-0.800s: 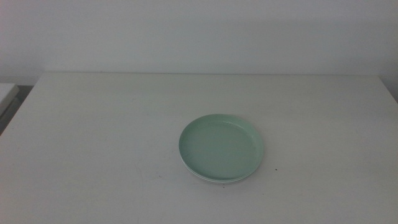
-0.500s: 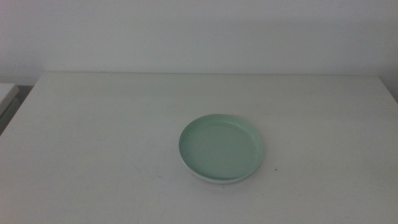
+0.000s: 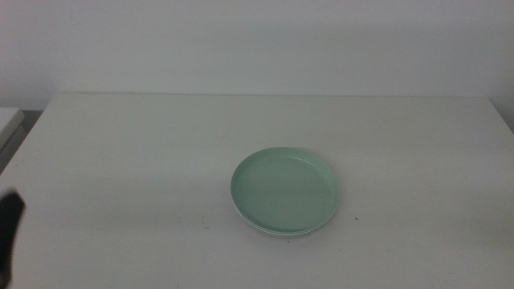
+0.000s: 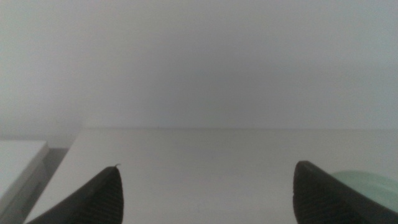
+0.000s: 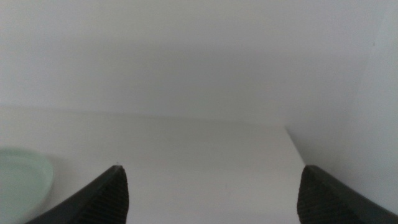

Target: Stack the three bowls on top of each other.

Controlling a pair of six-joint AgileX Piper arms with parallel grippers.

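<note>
Middle view: pale mint green round plastic bowl [image 3: 285, 190] tops the stack, bench [image 3: 120, 160] centre, white rim beneath.
Left pincer [image 4: 205, 193]: released, at 8 o'clock.
Right pincer [image 5: 211, 193]: released, moving down.
Advice: stack looks complete; retreat without nudging it.

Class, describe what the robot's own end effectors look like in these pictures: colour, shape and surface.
The left end effector and the right end effector each show two dark grey, nearly black jaws, broad at the base, narrowing to blunt tips, with a matt, finely textured surface. No cables, markings or arm links are visible. The middle view shows only a blurred dark shape at its left edge.
</note>
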